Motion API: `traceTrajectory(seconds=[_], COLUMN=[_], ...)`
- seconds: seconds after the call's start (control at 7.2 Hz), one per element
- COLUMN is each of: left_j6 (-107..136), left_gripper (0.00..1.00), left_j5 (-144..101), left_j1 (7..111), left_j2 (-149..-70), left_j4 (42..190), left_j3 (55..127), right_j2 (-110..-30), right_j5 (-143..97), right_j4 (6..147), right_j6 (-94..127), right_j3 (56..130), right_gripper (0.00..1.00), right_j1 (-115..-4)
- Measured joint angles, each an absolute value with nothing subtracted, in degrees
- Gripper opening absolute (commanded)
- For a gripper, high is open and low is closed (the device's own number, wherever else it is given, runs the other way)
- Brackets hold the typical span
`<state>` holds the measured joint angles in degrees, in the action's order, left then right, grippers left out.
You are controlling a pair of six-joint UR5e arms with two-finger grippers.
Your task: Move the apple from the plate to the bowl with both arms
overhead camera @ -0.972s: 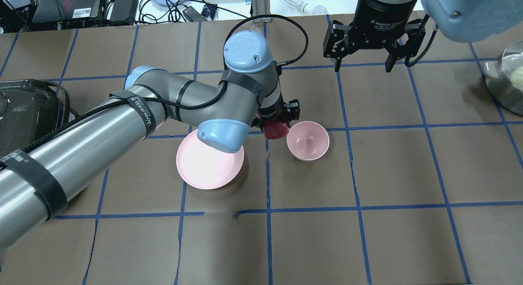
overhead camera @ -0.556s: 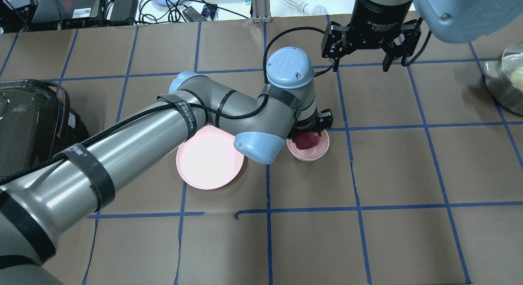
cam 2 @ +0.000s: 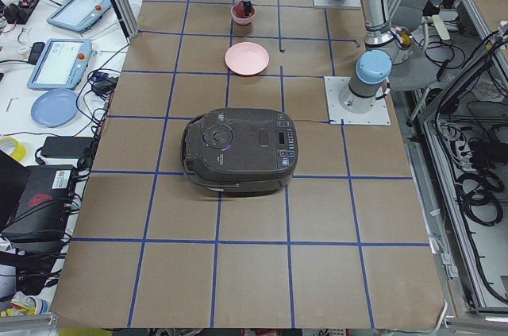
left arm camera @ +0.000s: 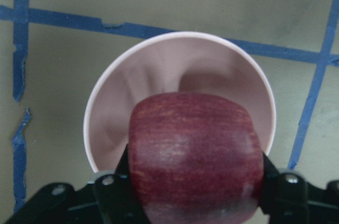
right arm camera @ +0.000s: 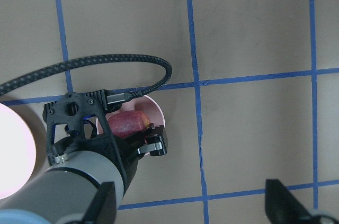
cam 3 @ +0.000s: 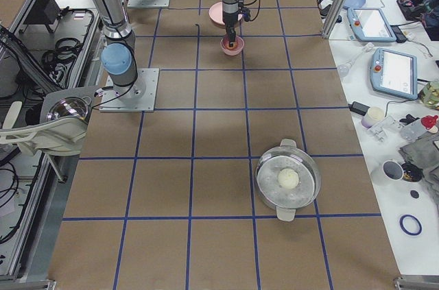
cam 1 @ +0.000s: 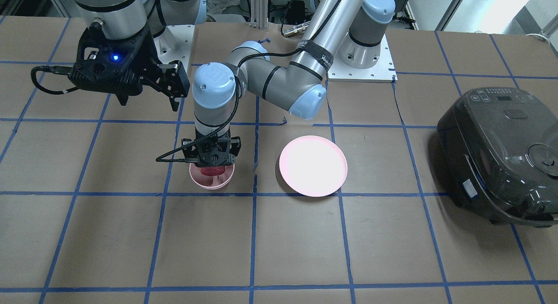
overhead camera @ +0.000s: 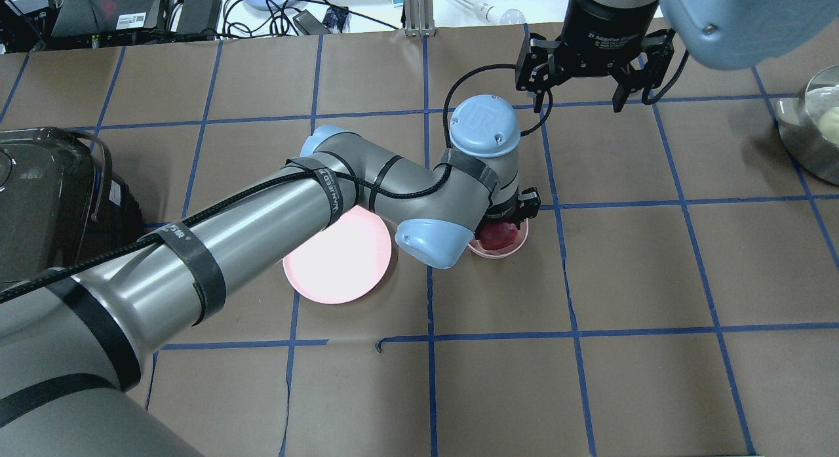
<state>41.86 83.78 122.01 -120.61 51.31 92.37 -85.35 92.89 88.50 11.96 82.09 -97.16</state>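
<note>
The apple (left arm camera: 196, 155) is being released by the opening left gripper (cam 1: 212, 161) at the mouth of the bowl (left arm camera: 106, 113). The plate (cam 1: 313, 165) lies beside the bowl. The right gripper (overhead camera: 580, 101) is held open, well apart from the bowl. If the apple were released off-centre, the rim could be struck and the bowl tipped.

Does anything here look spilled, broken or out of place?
Nothing serious. The bowl and plate sit upright; the left gripper is releasing the apple at the bowl. Only the blue tape beside the bowl looks torn.
</note>
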Motion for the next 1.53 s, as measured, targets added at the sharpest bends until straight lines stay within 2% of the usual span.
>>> traceTrajectory(seconds=[0.42,0.83,1.25,1.53], left_j6=[40.3,29.7,13.9,6.5], left_gripper=[1.00,1.00,1.00,1.00], left_j5=[87.1,87.6,89.1,91.3], left_j1=[120.1,110.9,98.7,93.9], left_j2=[-117.8,-112.5,-103.1,-96.0], left_j4=[51.8,56.9,69.4,79.9], left_j3=[92.6,95.2,96.2,92.9], right_j2=[-85.3,-85.3,-85.3,-85.3], right_j5=[92.9,92.9,92.9,92.9], right_j4=[88.5,88.5,88.5,88.5], right_j6=[12.0,12.0,12.0,12.0], right_j3=[82.1,82.1,82.1,82.1], right_gripper=[1.00,1.00,1.00,1.00], right_j1=[-97.0,-96.9,-97.0,-97.0])
